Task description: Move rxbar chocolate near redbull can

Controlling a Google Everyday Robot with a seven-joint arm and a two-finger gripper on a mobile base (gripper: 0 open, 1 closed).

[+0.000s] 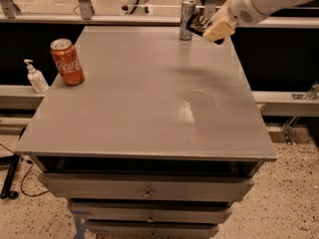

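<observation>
The redbull can [187,19], slim and silvery-grey, stands upright at the far edge of the grey table [144,98], right of centre. My gripper [212,30], with cream-coloured fingers, is shut on the rxbar chocolate [198,24], a black-wrapped bar with pale lettering. It holds the bar in the air just right of the can, above the table's far right corner. The bar's end reaches close to the can; I cannot tell whether they touch. The white arm comes in from the upper right.
A red Coca-Cola can [67,62] stands at the table's left edge. A white pump bottle [36,77] sits on a lower ledge to the left. Drawers [147,190] lie under the tabletop. A rail and metal posts run behind the table.
</observation>
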